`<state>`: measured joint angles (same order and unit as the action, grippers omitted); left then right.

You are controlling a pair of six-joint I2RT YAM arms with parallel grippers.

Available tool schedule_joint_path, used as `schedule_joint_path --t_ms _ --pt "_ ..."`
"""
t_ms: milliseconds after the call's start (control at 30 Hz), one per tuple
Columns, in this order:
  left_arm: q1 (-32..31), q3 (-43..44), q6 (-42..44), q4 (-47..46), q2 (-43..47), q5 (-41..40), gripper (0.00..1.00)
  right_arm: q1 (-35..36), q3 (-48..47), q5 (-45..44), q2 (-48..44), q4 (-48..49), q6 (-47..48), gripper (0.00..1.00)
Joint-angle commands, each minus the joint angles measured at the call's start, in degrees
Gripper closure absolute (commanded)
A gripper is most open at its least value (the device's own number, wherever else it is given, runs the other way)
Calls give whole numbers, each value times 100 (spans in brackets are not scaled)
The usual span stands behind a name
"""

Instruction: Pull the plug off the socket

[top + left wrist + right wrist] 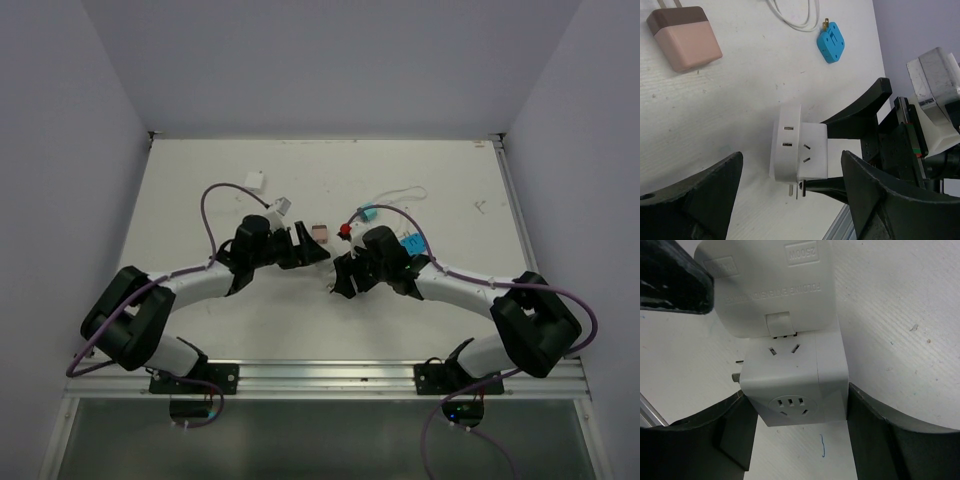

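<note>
The socket (790,375), a white cube with dark slot marks, sits between the fingers of my right gripper (796,395), which press on its two sides just above the table. A flatter white plug block (775,290) lies flush against the socket's far face. In the left wrist view the plug (787,150) and socket (814,150) sit joined, with metal prongs (791,190) sticking out below. My left gripper (792,157) is just short of the plug with its jaws wide apart, touching neither side. From above, both grippers meet at the table's middle, left (315,250) and right (345,278).
A pink and brown adapter (684,37) lies beyond the left gripper. A blue plug (831,41) and a white cable (795,15) lie further out. Small items lie scattered at the back, including a white square (256,180). The table's front rail (330,375) is close behind.
</note>
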<state>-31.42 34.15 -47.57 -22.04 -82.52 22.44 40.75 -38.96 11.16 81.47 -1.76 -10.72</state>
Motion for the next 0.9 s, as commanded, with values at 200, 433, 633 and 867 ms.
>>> schedule_joint_path --t_ms 200,433,633,867 --pt "-189 259 -349 -853 -660 95 32 -6 38 97 -140 53 105 100" --pt "-277 276 -376 -1179 -836 7 70 3 55 53 -97 35 96 100" --pt "-268 259 -209 -1179 -503 -362 100 -6 73 -70 -9 -70 114 100" --pt "-251 232 -25 -1355 -63 -705 100 3 -182 -465 343 -693 228 100"
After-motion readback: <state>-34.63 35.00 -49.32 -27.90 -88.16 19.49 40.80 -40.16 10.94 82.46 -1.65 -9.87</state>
